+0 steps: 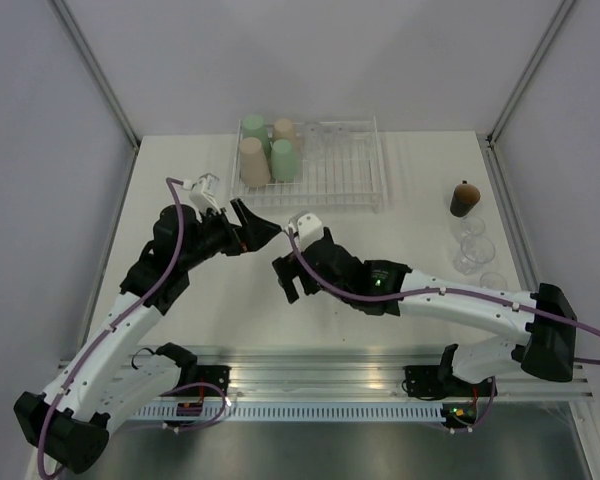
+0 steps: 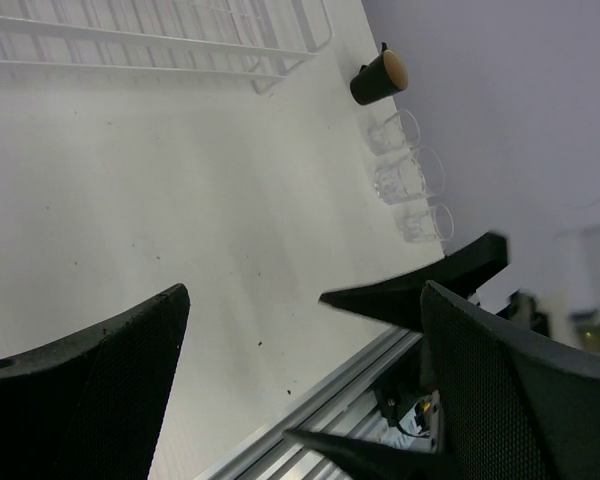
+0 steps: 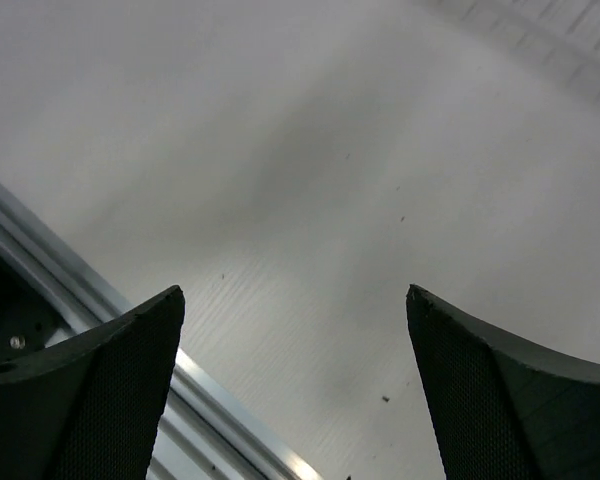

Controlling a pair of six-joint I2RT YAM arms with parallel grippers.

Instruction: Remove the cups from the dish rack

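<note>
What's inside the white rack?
The dish rack holds two green tumblers and two beige tumblers at its left end. Faint clear shapes lie at the back, unclear what. Anything under the tumblers is hidden.

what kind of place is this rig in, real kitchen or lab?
Most likely a lab test cell, not a kitchen: a white table boxed in by plain grey panels, an aluminium rail along its near edge, and a dish rack of tumblers.

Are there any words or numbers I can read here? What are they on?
None can be read.
The tumblers, brown cup, clear cups and rack show no print.
Any marks on the arm bases are too small to tell.
</note>
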